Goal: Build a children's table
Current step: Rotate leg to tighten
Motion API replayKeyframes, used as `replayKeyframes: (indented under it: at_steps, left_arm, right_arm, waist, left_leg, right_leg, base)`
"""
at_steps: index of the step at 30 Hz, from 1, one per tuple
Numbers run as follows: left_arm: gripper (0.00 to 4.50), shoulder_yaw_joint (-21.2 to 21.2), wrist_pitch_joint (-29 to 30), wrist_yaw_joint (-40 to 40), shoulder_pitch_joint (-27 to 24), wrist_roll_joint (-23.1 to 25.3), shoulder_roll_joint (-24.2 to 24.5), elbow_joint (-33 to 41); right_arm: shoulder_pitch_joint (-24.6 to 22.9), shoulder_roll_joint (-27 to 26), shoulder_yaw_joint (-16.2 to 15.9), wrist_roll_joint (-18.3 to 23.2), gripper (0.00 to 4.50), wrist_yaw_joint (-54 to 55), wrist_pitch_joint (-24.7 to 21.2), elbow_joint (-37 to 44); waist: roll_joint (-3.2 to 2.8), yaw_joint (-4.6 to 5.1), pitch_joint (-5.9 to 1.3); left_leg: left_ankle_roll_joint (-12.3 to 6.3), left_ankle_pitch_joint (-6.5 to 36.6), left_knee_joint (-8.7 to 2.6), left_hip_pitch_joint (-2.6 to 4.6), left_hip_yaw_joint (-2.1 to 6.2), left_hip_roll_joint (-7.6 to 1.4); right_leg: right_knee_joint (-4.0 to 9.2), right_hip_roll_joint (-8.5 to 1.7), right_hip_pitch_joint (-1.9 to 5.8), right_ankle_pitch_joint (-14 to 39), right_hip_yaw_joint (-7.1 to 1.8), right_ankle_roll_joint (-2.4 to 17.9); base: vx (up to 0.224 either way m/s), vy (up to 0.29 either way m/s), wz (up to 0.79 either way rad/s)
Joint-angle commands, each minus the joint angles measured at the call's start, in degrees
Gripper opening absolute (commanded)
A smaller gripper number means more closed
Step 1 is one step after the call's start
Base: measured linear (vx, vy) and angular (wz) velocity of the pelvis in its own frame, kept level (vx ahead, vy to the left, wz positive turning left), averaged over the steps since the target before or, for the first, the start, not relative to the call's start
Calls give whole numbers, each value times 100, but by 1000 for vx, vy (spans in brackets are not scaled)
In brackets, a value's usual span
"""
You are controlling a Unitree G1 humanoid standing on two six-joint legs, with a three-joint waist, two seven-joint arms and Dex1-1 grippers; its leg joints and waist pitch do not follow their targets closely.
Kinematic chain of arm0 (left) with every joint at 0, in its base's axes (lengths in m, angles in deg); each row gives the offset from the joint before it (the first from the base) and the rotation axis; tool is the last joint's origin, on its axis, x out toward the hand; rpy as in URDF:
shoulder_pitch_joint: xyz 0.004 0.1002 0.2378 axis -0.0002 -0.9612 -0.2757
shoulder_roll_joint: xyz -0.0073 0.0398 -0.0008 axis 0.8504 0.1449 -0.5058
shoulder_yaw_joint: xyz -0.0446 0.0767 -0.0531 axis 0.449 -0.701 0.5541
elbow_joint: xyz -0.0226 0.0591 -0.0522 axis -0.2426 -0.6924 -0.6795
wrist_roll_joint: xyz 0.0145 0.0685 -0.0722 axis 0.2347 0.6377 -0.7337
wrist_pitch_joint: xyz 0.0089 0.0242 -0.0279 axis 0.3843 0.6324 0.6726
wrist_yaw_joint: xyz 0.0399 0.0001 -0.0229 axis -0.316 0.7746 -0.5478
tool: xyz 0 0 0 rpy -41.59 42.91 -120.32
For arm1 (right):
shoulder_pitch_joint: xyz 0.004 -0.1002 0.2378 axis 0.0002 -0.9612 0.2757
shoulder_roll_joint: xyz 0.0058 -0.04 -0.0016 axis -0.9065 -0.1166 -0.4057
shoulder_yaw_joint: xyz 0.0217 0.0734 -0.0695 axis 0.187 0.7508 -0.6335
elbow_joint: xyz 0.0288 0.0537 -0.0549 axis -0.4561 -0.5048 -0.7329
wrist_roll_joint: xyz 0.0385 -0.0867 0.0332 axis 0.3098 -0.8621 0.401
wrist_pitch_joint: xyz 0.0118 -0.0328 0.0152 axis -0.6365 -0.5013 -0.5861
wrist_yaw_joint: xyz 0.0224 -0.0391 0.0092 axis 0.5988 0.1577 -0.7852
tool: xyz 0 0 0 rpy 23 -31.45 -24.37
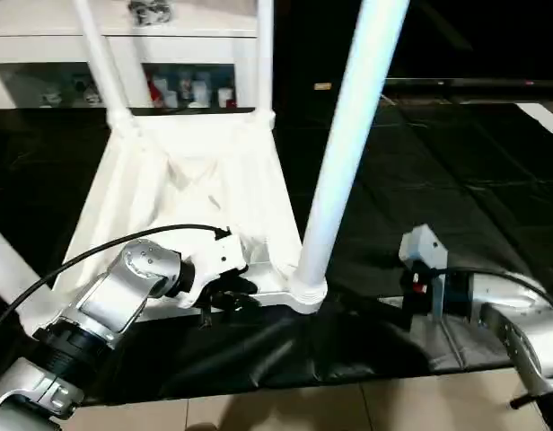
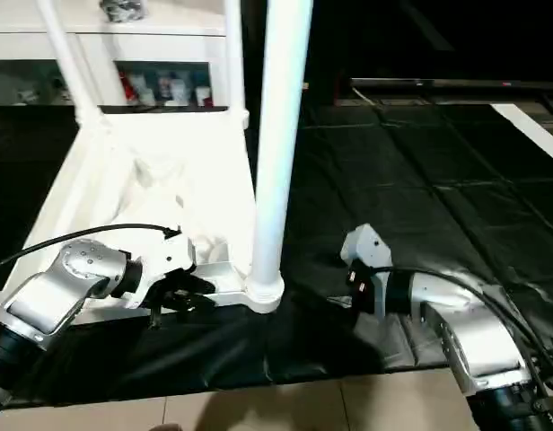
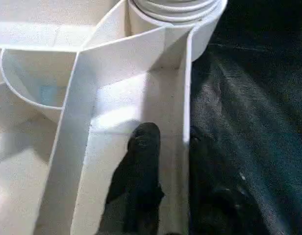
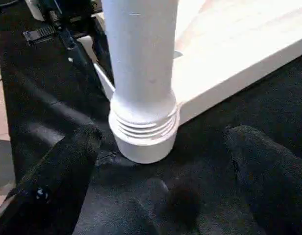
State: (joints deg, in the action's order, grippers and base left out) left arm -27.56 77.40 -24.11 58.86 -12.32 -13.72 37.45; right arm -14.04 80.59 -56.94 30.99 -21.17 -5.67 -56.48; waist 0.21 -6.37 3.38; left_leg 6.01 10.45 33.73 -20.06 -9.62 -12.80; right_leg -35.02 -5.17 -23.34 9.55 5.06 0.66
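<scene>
The tabletop (image 1: 182, 193) lies upside down on the black mat (image 1: 456, 189) with 4 legs standing in their sockets, so assembly looks nearly done. The left gripper (image 1: 224, 294) pinches its near rim. Right of the near-right leg (image 1: 344, 153), the right gripper (image 4: 161, 161) waits wide open.

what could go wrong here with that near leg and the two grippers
1. The long white tapered tube leg still shows thread rings above its round corner socket, so it may not be fully seated and could lean or pop out.
2. The left gripper pinches only the thin rim of the white plastic ribbed tabletop; it may slip if the top twists.
3. The open right gripper faces the socket, not the leg, and could nudge the table.
</scene>
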Motion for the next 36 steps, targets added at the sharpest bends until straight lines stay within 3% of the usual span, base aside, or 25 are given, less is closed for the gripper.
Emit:
replayKeyframes:
  at_steps: [1, 7, 15, 24, 29, 32, 35, 36]
  left_arm:
    - [54, -14, -38, 4, -1, 86, 37, 48]
    - [6, 147, -249, 91, -39, -182, -100, 96]
    - [6, 53, -377, 117, -85, -27, -100, -59]
    - [6, -7, -787, 252, -22, 22, -128, -259]
    - [6, -147, -1083, 621, 82, -2, -151, -449]
    - [6, -289, -1373, 927, 175, 28, -197, -651]
    - [6, -381, -1554, 1102, 254, 82, -221, -791]
    - [6, -480, -1715, 1248, 330, 154, -220, -894]
  right_arm:
    - [-7, 105, 13, 16, 450, 10, -86, 147]
    - [-8, 107, -15, 18, 450, 34, -120, 183]
    - [6, 84, -27, 4, 450, 39, -143, 190]
    - [176, 0, -93, 77, 450, -68, -154, 45]
    - [477, -103, -235, 19, 450, -290, 58, -378]
    - [786, -217, -344, 20, 450, -578, 221, -819]
    - [971, -294, -401, 26, 450, -785, 323, -1123]
    - [1119, -342, -480, -15, 450, -981, 440, -1409]
  waist:
    - [-45, -10, -372]
    - [-33, -20, -377]
    - [-24, -13, -395]
    - [-38, -13, -380]
    - [-56, -9, -404]
    - [-23, -12, -428]
    - [-41, -45, -434]
    - [-12, -58, -440]
  left_leg:
    - [-81, 1599, -415, 12, -22, -4]
    - [-72, 1605, -416, 6, -19, -1]
    - [-93, 1441, -403, -4, -29, -3]
    - [-82, 1595, -413, 6, -18, 6]
    - [-82, 1495, -406, 3, -21, 0]
    - [-106, 1392, -388, 10, -35, -11]
    - [-141, 1304, -375, 26, -50, -14]
    - [-157, 1258, -377, 11, -49, -18]
  right_leg:
    - [508, -245, 293, 2130, -241, 792]
    - [520, -246, 290, 2215, -235, 749]
    - [465, -235, 307, 1801, -244, 876]
    - [532, -248, 291, 2335, -231, 659]
    - [491, -242, 292, 2025, -234, 802]
    - [443, -247, 296, 1659, -242, 987]
    - [410, -246, 291, 1422, -252, 1116]
    - [389, -254, 309, 1386, -246, 1141]
  base:
    - [0, 0, 0]
    - [0, 0, 0]
    - [0, 0, 0]
    - [0, 0, 0]
    - [0, 0, 0]
    - [0, 0, 0]
    - [0, 0, 0]
    - [0, 0, 0]
